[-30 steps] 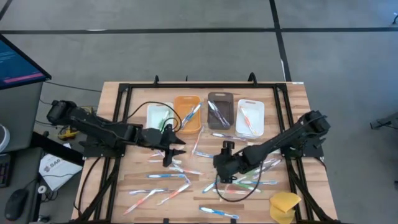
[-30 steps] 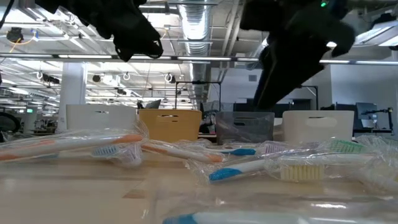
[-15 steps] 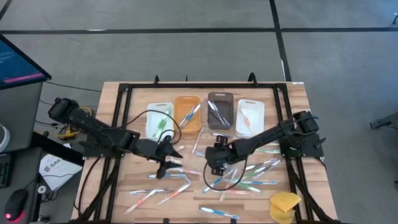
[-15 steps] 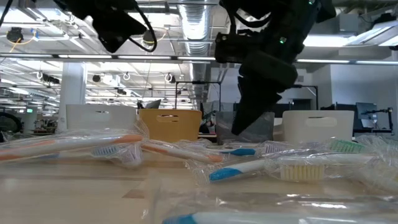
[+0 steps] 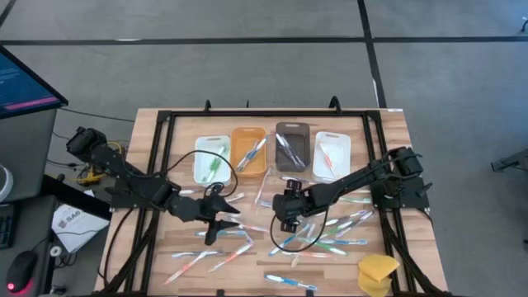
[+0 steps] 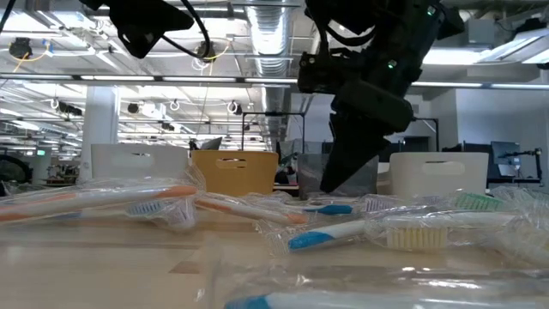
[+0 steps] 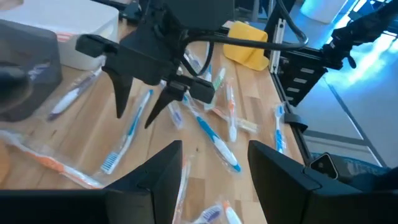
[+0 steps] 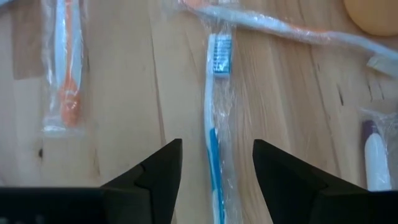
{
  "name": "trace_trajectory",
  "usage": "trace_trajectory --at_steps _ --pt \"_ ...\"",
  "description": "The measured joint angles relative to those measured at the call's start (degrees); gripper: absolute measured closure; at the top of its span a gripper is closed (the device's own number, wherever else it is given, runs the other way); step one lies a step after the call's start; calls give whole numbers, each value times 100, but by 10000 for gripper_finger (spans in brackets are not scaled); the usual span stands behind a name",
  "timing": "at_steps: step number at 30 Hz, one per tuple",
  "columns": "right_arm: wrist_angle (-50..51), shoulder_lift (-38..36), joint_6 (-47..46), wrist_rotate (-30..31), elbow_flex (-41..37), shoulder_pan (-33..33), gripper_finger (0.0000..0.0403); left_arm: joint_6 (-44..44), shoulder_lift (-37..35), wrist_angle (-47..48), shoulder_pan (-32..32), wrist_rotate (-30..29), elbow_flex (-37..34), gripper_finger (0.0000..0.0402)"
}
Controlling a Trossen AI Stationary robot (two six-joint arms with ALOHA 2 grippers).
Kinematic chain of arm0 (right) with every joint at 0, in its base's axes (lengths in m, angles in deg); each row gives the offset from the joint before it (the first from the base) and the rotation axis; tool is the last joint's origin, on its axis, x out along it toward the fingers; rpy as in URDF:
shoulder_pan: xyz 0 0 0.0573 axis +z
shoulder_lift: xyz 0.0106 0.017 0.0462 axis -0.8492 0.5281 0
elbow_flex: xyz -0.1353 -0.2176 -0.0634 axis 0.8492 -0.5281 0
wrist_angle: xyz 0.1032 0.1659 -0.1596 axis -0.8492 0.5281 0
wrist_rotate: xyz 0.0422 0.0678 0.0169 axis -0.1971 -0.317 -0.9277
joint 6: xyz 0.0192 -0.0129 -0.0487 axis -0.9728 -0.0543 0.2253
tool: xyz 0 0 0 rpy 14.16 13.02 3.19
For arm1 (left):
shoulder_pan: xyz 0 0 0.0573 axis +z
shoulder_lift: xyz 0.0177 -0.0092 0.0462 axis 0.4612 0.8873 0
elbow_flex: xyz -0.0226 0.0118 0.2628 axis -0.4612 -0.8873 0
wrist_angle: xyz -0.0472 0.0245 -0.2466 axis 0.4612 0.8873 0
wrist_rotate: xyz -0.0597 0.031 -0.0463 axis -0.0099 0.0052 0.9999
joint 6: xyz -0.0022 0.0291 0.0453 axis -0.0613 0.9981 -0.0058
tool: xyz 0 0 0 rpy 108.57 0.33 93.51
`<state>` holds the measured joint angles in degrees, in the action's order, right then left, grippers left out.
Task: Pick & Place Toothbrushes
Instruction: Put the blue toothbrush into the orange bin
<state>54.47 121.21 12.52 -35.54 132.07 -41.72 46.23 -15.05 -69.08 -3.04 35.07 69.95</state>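
Observation:
Many plastic-wrapped toothbrushes point(image 5: 323, 242) lie loose on the wooden table point(image 5: 388, 132), and a few more rest in the bins at its far side. My right gripper point(image 8: 216, 171) hangs open just above the table's middle, pointing steeply down. Its fingers stand on either side of a blue-and-white toothbrush point(image 8: 215, 118) lying flat, apart from it. In the high view this gripper point(image 5: 285, 224) sits right of my left gripper point(image 5: 216, 223). My left gripper point(image 7: 214, 171) is open and higher up, with nothing between its fingers, and it looks toward the right gripper point(image 7: 146, 93).
Four small bins stand in a row at the far side: white point(image 5: 212, 159), orange point(image 5: 248, 150), grey point(image 5: 290, 147), white point(image 5: 331, 156). A yellow sponge-like lump point(image 5: 378, 271) lies at the near right corner. Black frame rails point(image 5: 162, 165) run along the table's sides.
My left gripper has swung away from the bins toward the table's near edge, staying high. My right gripper has gone toward the table's left and come down over the loose toothbrushes, then stayed almost still. No toothbrush has moved.

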Motion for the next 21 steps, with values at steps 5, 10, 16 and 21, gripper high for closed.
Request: trace_trajectory --at_steps 5,10,16,21 --pt "-200 0 144 2 -1 0 216 19 0 -46 2 -6 0 225" --pt "-358 0 294 1 -1 -66 218 16 0 -44 -4 -6 0 225" --pt "-437 7 294 -26 -1 -91 218 0 0 -44 -84 -3 0 225" --pt "-607 326 472 -101 10 -85 218 -4 0 -52 -162 -3 0 225"
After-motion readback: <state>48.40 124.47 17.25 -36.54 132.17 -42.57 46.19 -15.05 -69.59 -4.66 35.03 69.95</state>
